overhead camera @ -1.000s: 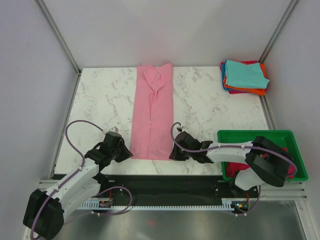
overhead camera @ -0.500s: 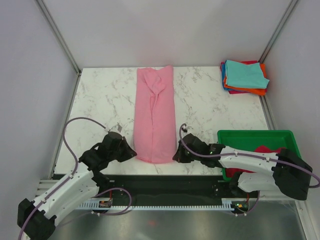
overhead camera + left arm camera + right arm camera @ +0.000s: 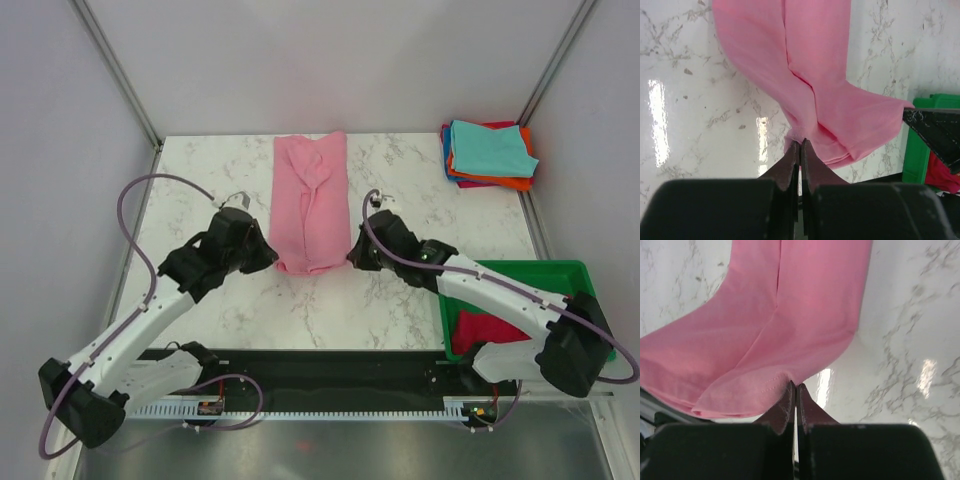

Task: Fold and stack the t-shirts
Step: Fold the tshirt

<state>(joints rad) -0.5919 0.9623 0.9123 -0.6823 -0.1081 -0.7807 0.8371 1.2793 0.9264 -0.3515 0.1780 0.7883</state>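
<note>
Left claw (image 3: pixel 271 261) and right claw (image 3: pixel 352 258), each pinched on a hem corner of the pink t-shirt (image 3: pixel 310 190), have advanced up the table (image 3: pixel 200 180), beginning the half-fold.

You're running two matching arms: your left arm (image 3: pixel 150 325) and right arm (image 3: pixel 500 292) have white link shells joined by bulky black joint housings. A thin purple cable (image 3: pixel 122 205) arcs loose beside each one. Your left end effector (image 3: pixel 800 146) and right end effector (image 3: pixel 795 388) are matte black, each with two slim tapering fingers (image 3: pixel 790 165) on a blocky body.
</note>
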